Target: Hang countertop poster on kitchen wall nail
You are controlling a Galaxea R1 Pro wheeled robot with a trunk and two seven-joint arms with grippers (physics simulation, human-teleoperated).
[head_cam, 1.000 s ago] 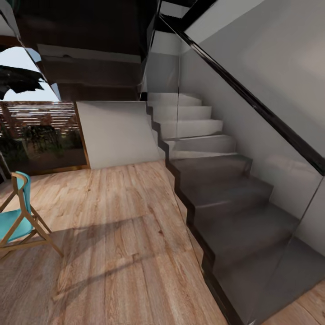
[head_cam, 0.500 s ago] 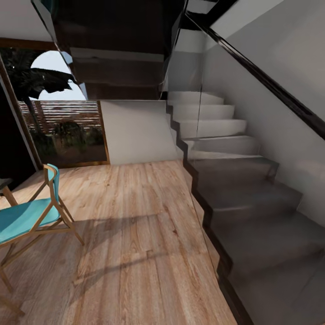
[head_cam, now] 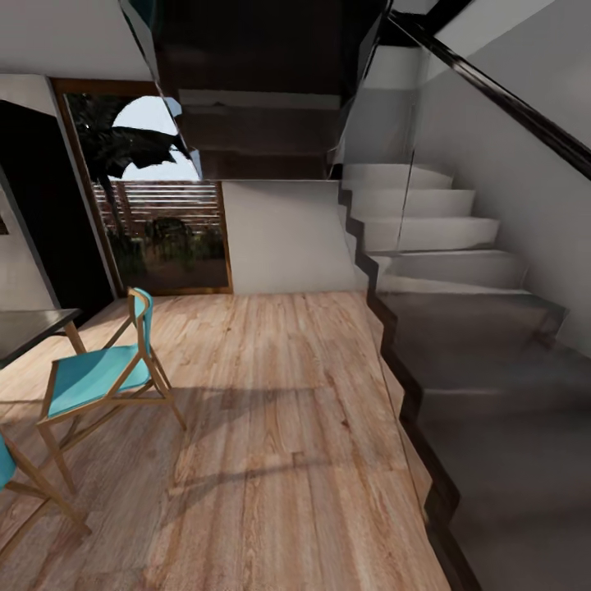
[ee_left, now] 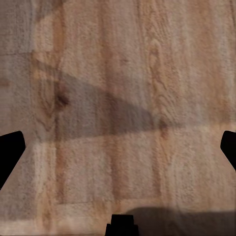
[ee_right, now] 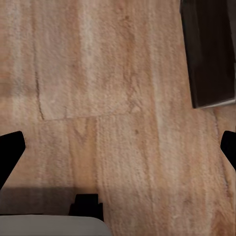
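The poster, the kitchen countertop and the wall nails are out of view. In the left wrist view my left gripper (ee_left: 118, 152) hangs open over bare wooden floor (ee_left: 123, 73), its dark fingertips (ee_left: 10, 150) far apart with nothing between them. My right gripper (ee_right: 118, 152) is likewise open above the floor (ee_right: 98, 73), its fingertips (ee_right: 10, 150) spread wide and empty.
A grey staircase (head_cam: 460, 328) with a glass balustrade and dark handrail (head_cam: 525, 115) climbs along the right. A teal wooden chair (head_cam: 103, 373) stands at the left beside a dark table (head_cam: 29, 328). A glazed door (head_cam: 160, 213) lies at the back. A dark stair base (ee_right: 209, 49) is near my right gripper.
The whole head view has swung left, so the camera turned. The stairs slid to the right, and the chair, a table and more of the door came into view.
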